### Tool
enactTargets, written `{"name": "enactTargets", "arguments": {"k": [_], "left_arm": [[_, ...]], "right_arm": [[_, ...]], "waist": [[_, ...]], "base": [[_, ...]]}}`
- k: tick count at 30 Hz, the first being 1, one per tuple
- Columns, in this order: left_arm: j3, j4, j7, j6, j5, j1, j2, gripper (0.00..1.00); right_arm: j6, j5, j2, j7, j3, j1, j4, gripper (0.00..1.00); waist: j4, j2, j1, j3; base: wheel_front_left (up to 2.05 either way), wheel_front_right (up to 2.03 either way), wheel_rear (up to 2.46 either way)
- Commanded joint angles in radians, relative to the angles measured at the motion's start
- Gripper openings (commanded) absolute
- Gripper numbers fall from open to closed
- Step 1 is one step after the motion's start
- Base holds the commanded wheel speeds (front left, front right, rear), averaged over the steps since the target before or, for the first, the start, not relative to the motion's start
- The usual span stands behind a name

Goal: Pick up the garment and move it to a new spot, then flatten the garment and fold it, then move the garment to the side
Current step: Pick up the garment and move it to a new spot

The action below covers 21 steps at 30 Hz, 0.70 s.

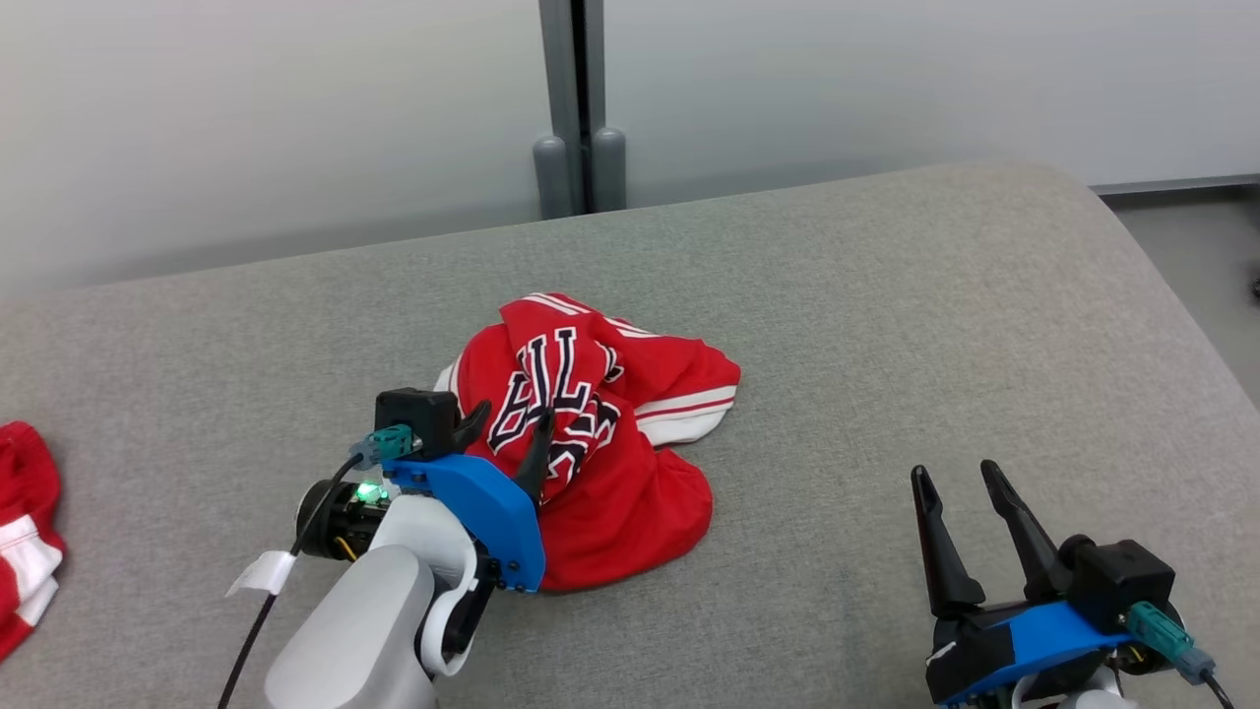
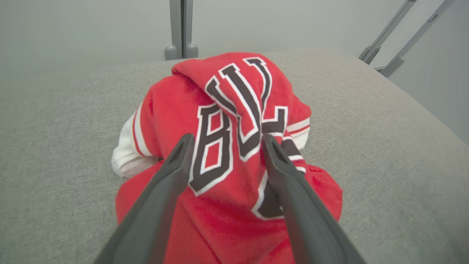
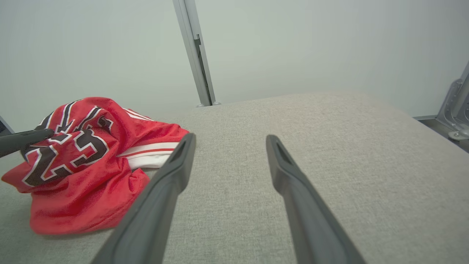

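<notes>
Crumpled red jersey (image 1: 600, 443) was pictured heaped mid-way across the grey cushion (image 1: 886, 325), left gripper (image 1: 513, 414) was seen spread wide at its lettering, right gripper (image 1: 955, 471) was seen wide open over bare upholstery well apart, second red garment (image 1: 25, 532) was glimpsed at the left edge.

Red garment (image 1: 630, 512) — black, white-edged lettering, white-and-red striped trim — on heathered grey surface (image 1: 886, 325).

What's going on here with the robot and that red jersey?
A two-armed robot is working on a crumpled red jersey heaped on a grey padded surface. Its left hand is open, fingers spread over the lettering, not clamped on it. Its right hand, also open, hovers over bare surface to the side. The jersey is not yet flattened or folded.
</notes>
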Motion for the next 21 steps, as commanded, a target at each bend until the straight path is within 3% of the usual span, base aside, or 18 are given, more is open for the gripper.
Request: {"name": "enactTargets", "arguments": {"k": [1,5,12,16,21], "left_arm": [[0.017,-0.002,-0.045,0.011,-0.002,0.009,-0.002,1.0],[0.054,-0.039,-0.157,0.03,-0.009,0.038,0.002,1.0],[0.109,-0.138,-0.306,0.059,-0.002,0.142,0.057,1.0],[0.145,-0.194,-0.351,0.081,0.01,0.215,0.084,1.0],[0.182,-0.248,-0.366,0.076,0.037,0.273,0.097,1.0]], "right_arm": [[0.0,-0.008,-0.003,0.004,-0.001,0.008,-0.005,1.0],[0.0,-0.008,-0.003,0.011,-0.008,0.027,-0.011,1.0],[0.0,-0.013,-0.003,0.022,-0.039,0.047,-0.024,1.0],[0.0,-0.018,-0.003,0.028,-0.057,0.057,-0.03,1.0],[0.0,-0.018,-0.003,0.034,-0.072,0.065,-0.033,1.0]], "waist": [[0.02,-0.0001,0.0,-0.007],[0.06,-0.0001,0.0,-0.026],[0.121,-0.0001,0.0,-0.048],[0.149,-0.0001,0.0,-0.06],[0.171,-0.0001,0.0,-0.074]], "base": [[0.0,0.0,0.0],[0.0,0.0,0.0],[0.0,0.0,0.0],[0.0,0.0,0.0],[0.0,0.0,0.0]]}}
